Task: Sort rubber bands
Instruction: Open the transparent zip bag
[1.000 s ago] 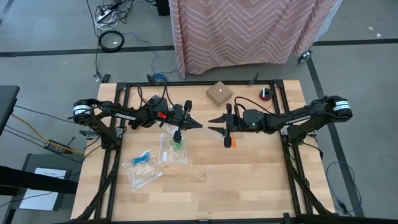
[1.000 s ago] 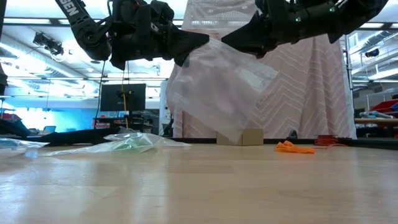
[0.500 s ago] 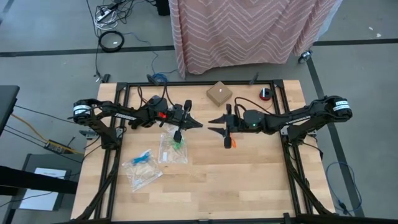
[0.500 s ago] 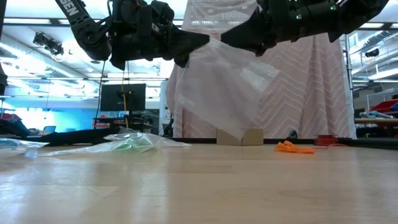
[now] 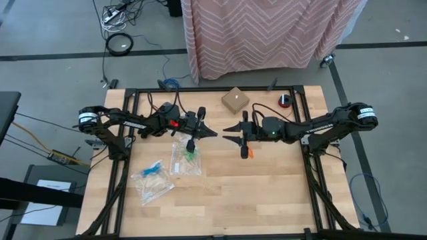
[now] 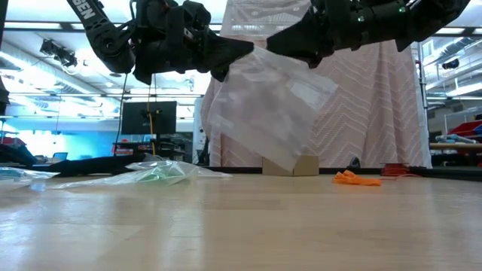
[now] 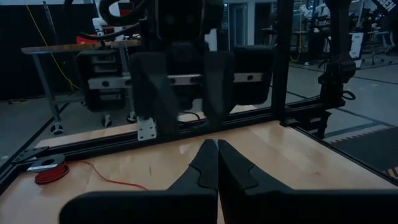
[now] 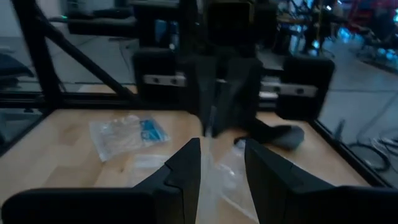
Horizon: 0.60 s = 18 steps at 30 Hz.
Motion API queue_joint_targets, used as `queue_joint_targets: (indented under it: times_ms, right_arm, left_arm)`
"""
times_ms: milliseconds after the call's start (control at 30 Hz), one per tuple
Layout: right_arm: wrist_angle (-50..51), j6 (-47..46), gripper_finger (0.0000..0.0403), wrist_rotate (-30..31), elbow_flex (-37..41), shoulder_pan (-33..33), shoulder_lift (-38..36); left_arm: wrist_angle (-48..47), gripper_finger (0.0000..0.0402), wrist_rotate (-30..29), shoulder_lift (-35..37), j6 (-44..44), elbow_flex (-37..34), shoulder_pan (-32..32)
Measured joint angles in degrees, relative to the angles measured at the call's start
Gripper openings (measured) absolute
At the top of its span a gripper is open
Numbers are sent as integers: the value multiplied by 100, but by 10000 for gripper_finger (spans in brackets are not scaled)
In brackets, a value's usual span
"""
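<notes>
Above the wooden surface, a clear bag is pinched by the closed left tool; the half-open right tool should be aligned at its mouth.

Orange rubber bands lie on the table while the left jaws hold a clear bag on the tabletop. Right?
Not quite. The low view shows the clear bag hanging in the air above the table, not on it. The orange rubber bands do lie there.
</notes>
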State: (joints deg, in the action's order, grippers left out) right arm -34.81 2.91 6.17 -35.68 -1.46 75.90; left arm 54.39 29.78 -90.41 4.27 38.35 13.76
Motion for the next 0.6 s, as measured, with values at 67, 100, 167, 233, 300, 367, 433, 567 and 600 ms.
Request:
queue_joint_targets:
  times_ms: [67, 100, 167, 233, 300, 367, 433, 567, 600]
  right_arm:
    - [-22, 86, 112, -22, 0, -35, 0]
    - [-2, 120, 112, -22, 0, -41, 0]
    - [119, 101, 112, 2, 0, -18, 0]
    - [323, -3, 112, 9, 0, 36, 0]
    - [405, -90, 112, 14, 0, 82, 0]
    - [403, -118, 112, 15, 0, 115, 0]
    - [405, -120, 112, 15, 0, 128, 0]
    - [190, -116, 112, -89, 0, 126, 0]
    - [103, -97, 112, -168, 0, 112, -2]
  left_arm:
    - [-4, 1, 0, 0, 0, 0, 0]
    - [-4, 1, 0, 0, 0, 0, 0]
    - [-4, 1, 0, 0, 0, 0, 0]
    - [-5, 1, 0, 0, 0, 0, 2]
    - [-4, 1, 0, 0, 0, 0, 1]
    - [-4, 1, 0, 0, 0, 0, 0]
    - [-4, 1, 0, 0, 0, 0, 0]
    - [-7, 1, 1, 0, 0, 0, 0]
    - [-5, 1, 2, 0, 0, 0, 0]
